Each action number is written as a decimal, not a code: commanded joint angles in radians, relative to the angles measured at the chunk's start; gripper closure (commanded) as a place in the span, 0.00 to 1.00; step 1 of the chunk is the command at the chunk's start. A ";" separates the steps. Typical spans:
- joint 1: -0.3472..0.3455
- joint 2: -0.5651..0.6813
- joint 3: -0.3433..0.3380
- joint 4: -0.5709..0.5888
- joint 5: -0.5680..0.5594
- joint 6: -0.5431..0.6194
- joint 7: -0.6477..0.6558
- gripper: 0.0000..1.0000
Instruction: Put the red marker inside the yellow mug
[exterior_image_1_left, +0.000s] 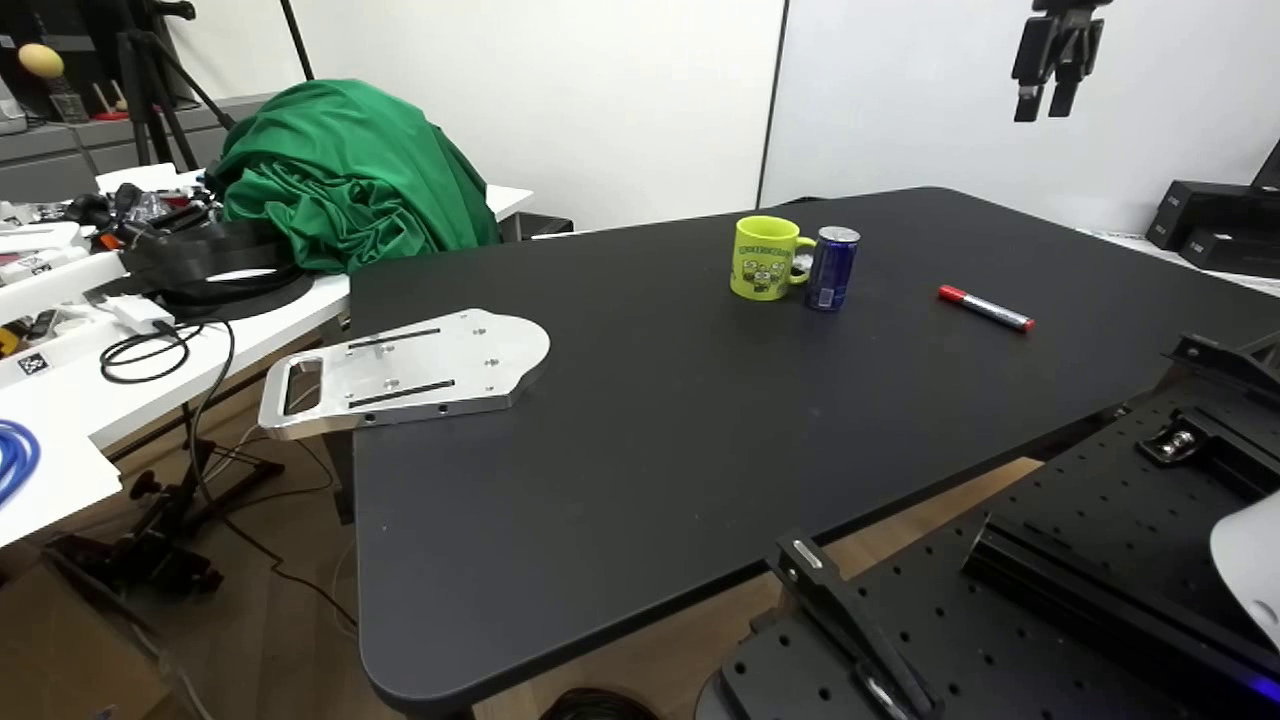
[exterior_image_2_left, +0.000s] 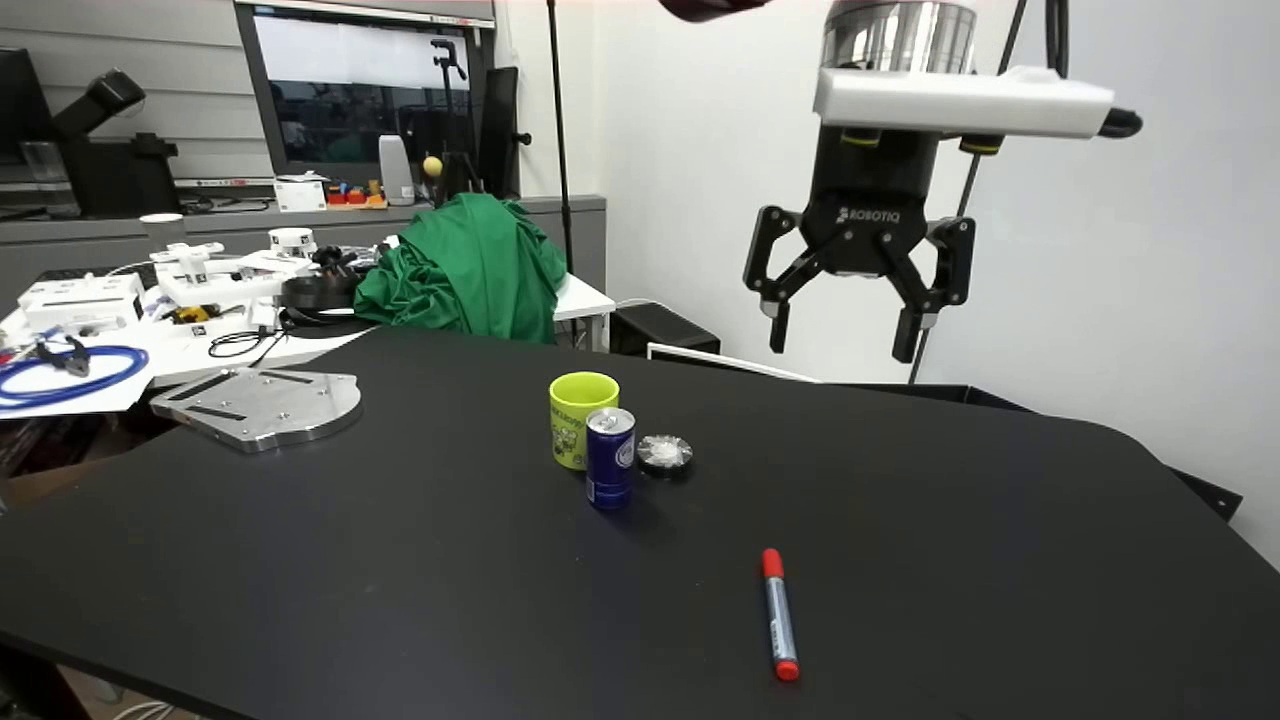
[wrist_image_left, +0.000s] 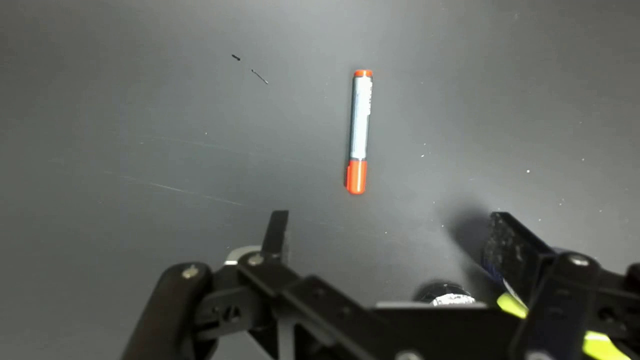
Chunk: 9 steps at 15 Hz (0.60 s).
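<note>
The red marker lies flat on the black table, with red ends and a silver-grey barrel. It shows in both exterior views (exterior_image_1_left: 986, 308) (exterior_image_2_left: 780, 615) and in the wrist view (wrist_image_left: 359, 127), its red cap towards my jaws. The yellow mug stands upright behind the blue can in an exterior view (exterior_image_2_left: 568, 430); its cartoon print shows in an exterior view (exterior_image_1_left: 760, 262). In the wrist view only slivers of the mug (wrist_image_left: 512, 305) show behind a finger. My gripper (exterior_image_1_left: 1044, 106) (exterior_image_2_left: 842, 345) (wrist_image_left: 390, 215) is wide open and empty, high above the table.
A blue can (exterior_image_1_left: 832, 268) (exterior_image_2_left: 610, 460) stands close beside the mug. A small dark round item with a white, shiny top (exterior_image_2_left: 665, 453) (wrist_image_left: 445, 295) lies near them. A silver metal plate (exterior_image_1_left: 430, 365) (exterior_image_2_left: 270, 400) lies at the table's far end, overhanging its edge (exterior_image_1_left: 357, 520).
</note>
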 joint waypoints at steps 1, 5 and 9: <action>-0.013 0.067 0.032 -0.044 -0.022 0.068 0.048 0.00; -0.015 0.164 0.051 -0.085 -0.056 0.140 0.082 0.00; -0.028 0.261 0.061 -0.068 -0.067 0.195 0.133 0.00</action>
